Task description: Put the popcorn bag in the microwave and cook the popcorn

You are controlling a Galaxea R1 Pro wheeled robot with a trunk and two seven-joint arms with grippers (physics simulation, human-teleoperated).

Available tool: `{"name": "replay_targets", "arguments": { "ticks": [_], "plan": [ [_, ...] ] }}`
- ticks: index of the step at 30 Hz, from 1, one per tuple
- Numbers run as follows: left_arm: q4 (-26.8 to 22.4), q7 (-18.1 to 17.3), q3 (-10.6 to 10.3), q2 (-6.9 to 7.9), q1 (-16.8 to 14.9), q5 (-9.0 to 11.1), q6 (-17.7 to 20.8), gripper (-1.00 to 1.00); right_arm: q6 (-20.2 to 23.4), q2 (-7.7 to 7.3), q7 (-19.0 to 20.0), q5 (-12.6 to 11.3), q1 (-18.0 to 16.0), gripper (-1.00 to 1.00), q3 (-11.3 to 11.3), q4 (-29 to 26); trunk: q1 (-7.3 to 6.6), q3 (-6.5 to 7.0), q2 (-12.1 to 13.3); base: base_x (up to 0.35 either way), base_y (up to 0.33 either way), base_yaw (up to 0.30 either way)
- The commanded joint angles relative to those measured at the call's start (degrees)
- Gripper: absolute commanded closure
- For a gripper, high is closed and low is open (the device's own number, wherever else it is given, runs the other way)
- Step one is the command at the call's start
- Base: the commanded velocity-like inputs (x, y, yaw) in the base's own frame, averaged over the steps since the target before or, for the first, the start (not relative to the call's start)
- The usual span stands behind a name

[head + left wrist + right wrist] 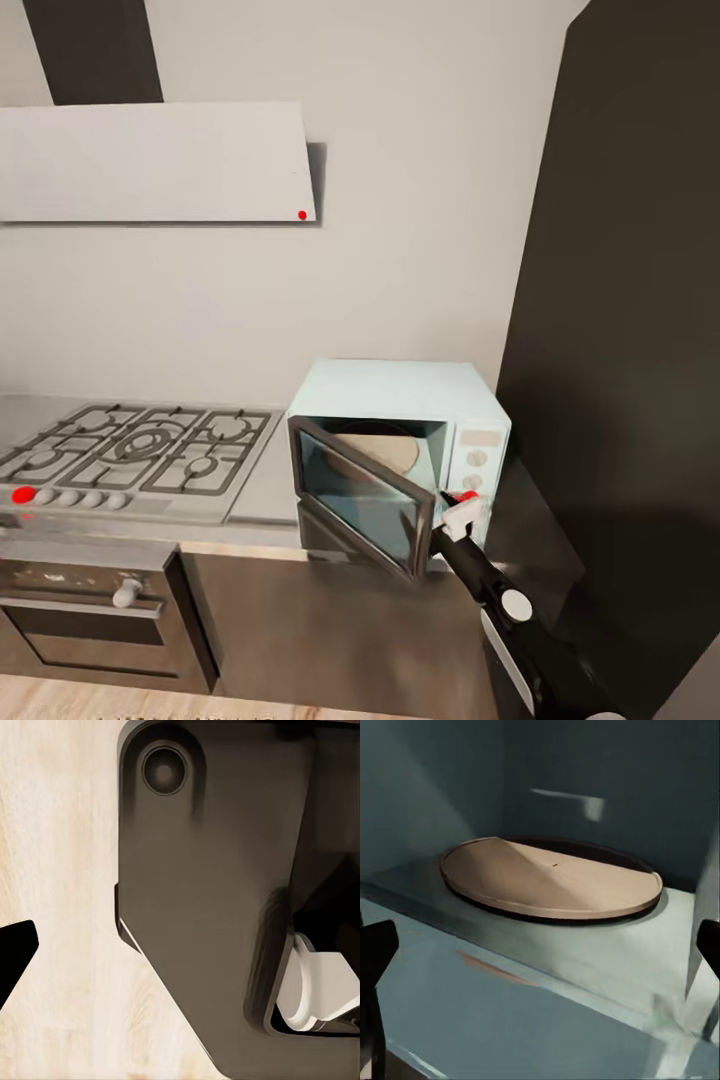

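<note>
Right gripper (462,512) at the microwave (400,450) door edge, fingers apart, empty; turntable (551,879) bare. Left gripper's state unreadable. Door judged light, rigid.

Microwave (400,455) door ajar, right gripper (462,510) at its edge.

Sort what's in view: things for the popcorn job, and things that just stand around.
For the job:
- microwave, door open
- turntable inside, bare
- countertop
- right claw at the door's edge

Standing around:
- gas hob
- hood
- built-in oven
- tall dark cabinet
</note>
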Motion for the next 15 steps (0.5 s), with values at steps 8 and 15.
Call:
{"name": "replay_targets", "arguments": {
  "ticks": [8, 15],
  "plan": [
    [-0.03, 0.00, 0.32, -0.23, -0.02, 0.03, 0.06, -1.00, -0.11, -0.04, 0.10, 0.05, -0.03, -1.00, 0.78, 0.01, 0.01, -0.08, -0.07, -0.051, 0.000, 0.241],
    [-0.03, 0.00, 0.38, -0.21, -0.02, 0.03, 0.06, -1.00, -0.24, -0.04, 0.07, -0.19, -0.03, -1.00, 0.79, -0.01, 0.01, -0.08, -0.07, -0.118, 0.000, 0.245]
  ]
}}
